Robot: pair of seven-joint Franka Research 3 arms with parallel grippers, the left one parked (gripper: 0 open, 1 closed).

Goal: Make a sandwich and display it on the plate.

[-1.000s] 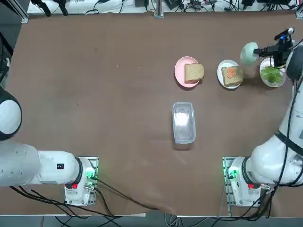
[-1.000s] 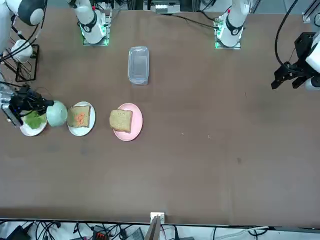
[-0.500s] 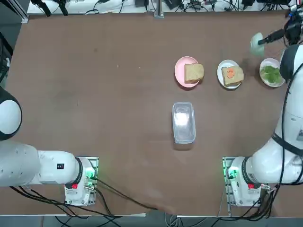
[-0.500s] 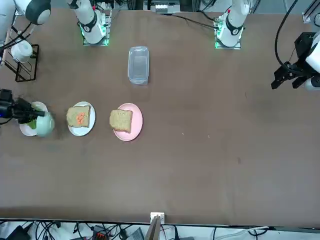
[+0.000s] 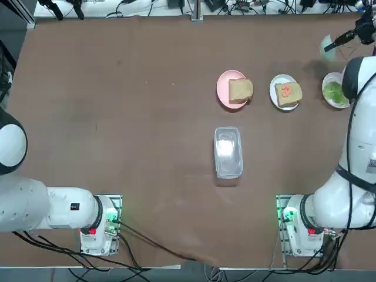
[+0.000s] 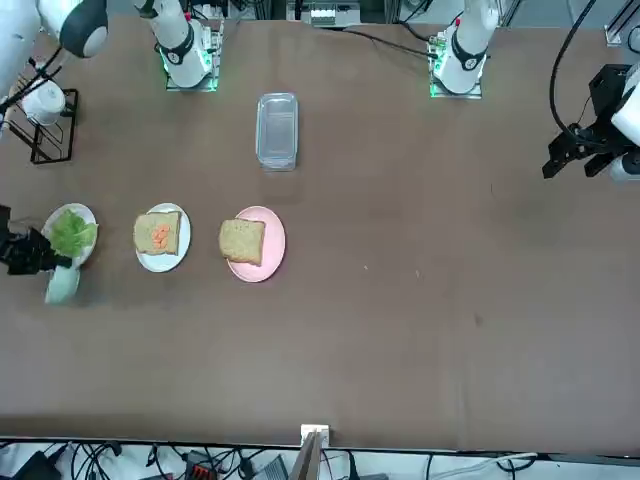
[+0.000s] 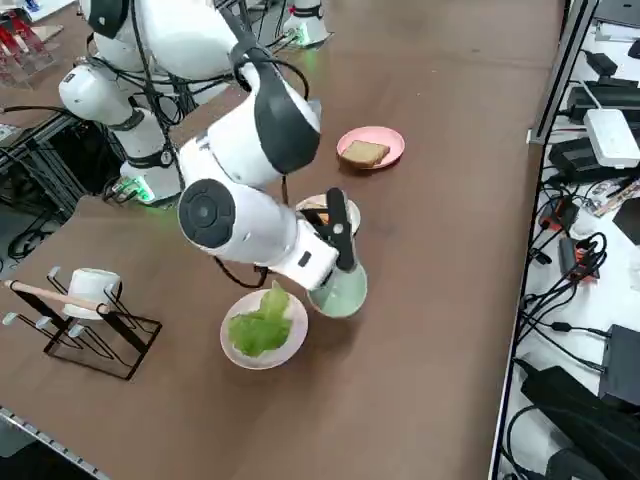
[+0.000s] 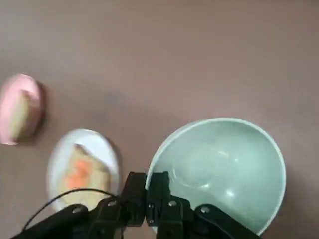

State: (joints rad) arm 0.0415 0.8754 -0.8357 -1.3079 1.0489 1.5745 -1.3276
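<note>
My right gripper (image 5: pixel 336 43) is shut on the rim of a pale green bowl (image 5: pixel 326 47), held above the table at the far right, beyond the leaf plate. The wrist view shows the fingers (image 8: pixel 158 185) pinching the bowl (image 8: pixel 224 164) at its edge. Green leaves (image 5: pixel 333 93) lie uncovered on a pale plate (image 6: pixel 52 222). Beside them, the white plate (image 5: pixel 274 86) carries a bread slice (image 5: pixel 290 97) with an orange piece (image 5: pixel 286 90) on top. The second bread slice (image 5: pixel 241 90) rests on a pink plate (image 5: pixel 222 87) further left. The bowl (image 7: pixel 340 290) hangs tilted next to the leaves (image 7: pixel 262 325).
A clear plastic box (image 5: pixel 228 151) lies at the table's middle, nearer the robot than the plates. A wire rack with a white mug (image 6: pixel 45 102) stands at the robot's right near the table edge. Cables and boxes (image 7: pixel 600 130) lie beyond the far edge.
My gripper has carried the green bowl from beside the leaf plate away toward the table's far right corner. The leaves now lie fully uncovered. Plates and bread have not moved.
</note>
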